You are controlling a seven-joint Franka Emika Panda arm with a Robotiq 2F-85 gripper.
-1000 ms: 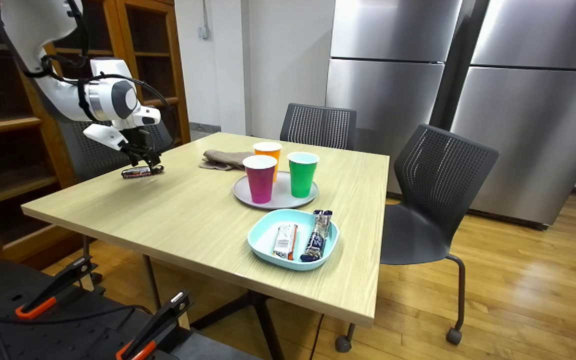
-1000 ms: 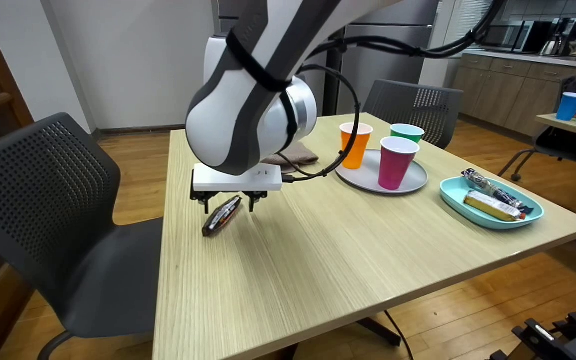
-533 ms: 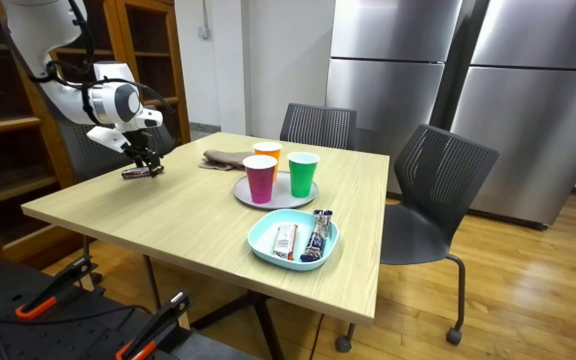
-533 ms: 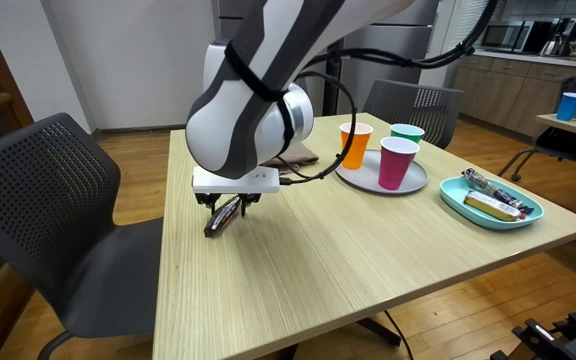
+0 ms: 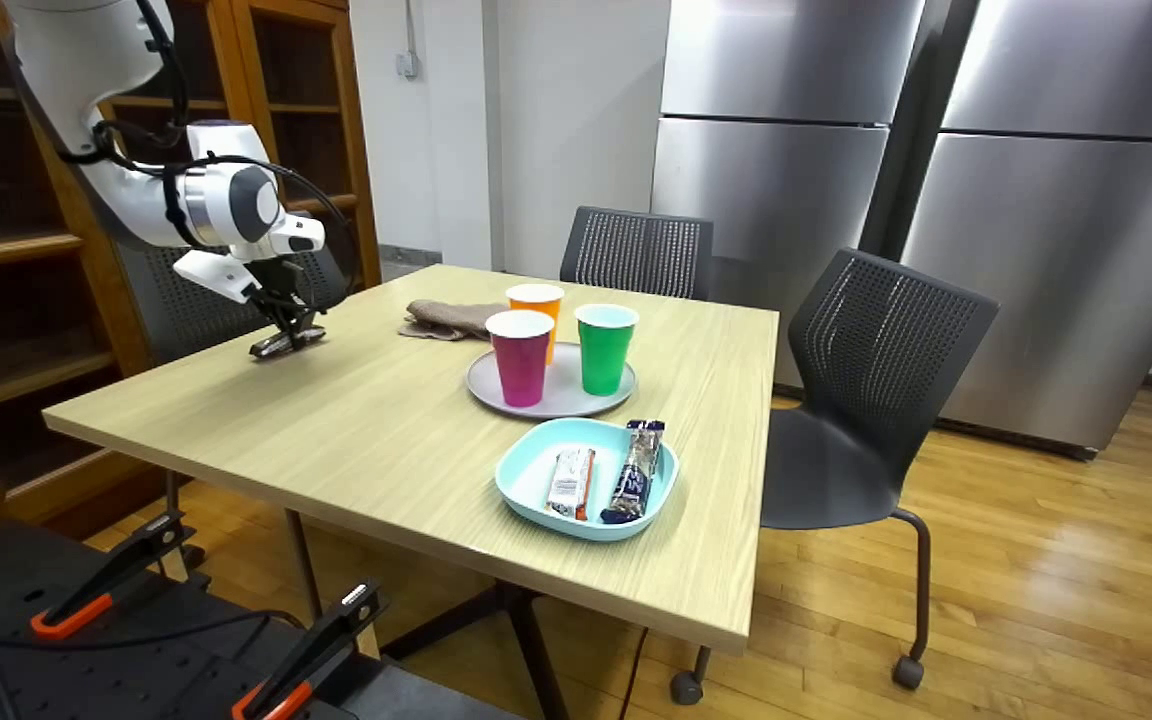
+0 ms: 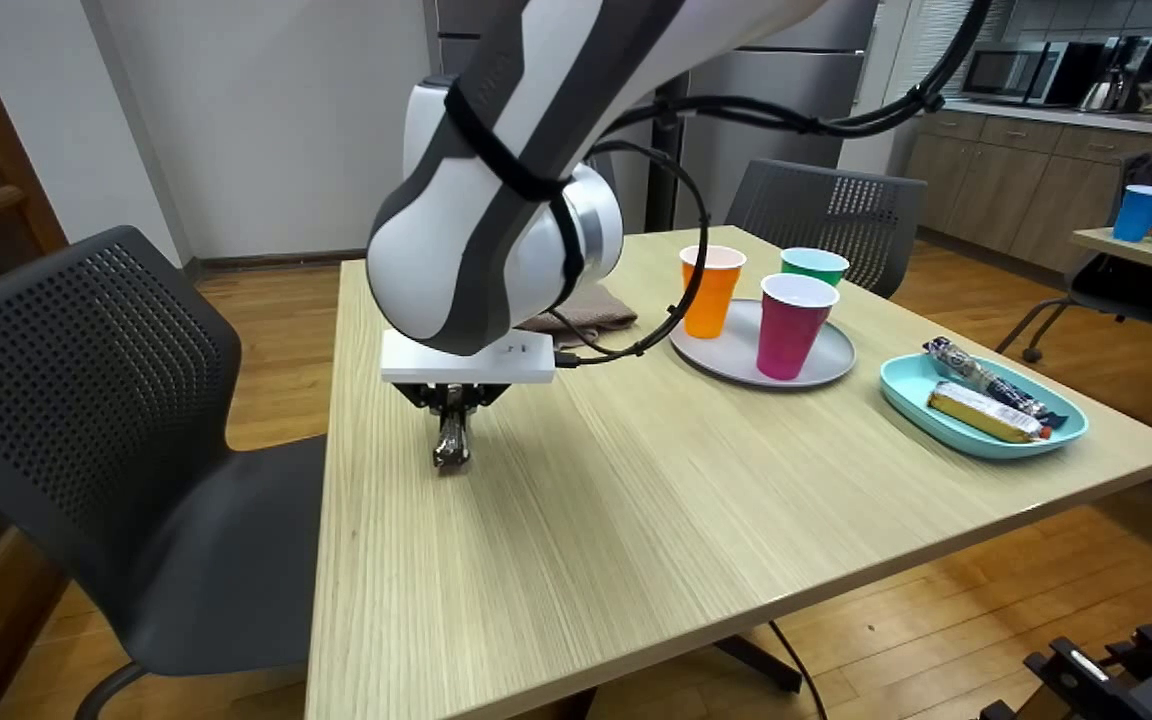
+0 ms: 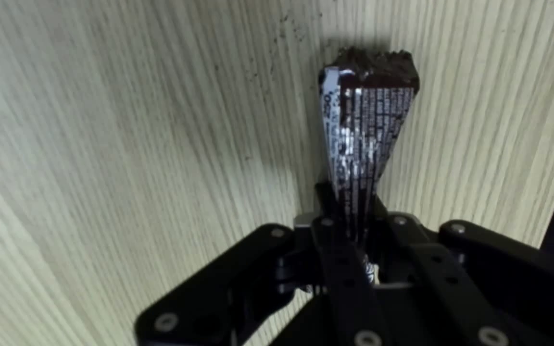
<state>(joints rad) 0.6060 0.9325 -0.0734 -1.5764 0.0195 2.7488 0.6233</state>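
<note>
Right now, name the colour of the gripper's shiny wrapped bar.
Dark brown with pale print; the wrapped bar shows best in the wrist view.

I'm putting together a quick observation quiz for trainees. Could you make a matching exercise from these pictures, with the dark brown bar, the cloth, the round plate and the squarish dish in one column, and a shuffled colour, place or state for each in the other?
Things
1: dark brown bar
2: cloth
3: round plate
4: squarish dish

Descriptions
A: grey, with three cups standing on it
B: pinched in the gripper
C: light blue, holding two other wrapped bars
D: brown, lying in soft folds

Right pairs: 1-B, 2-D, 3-A, 4-C
</note>
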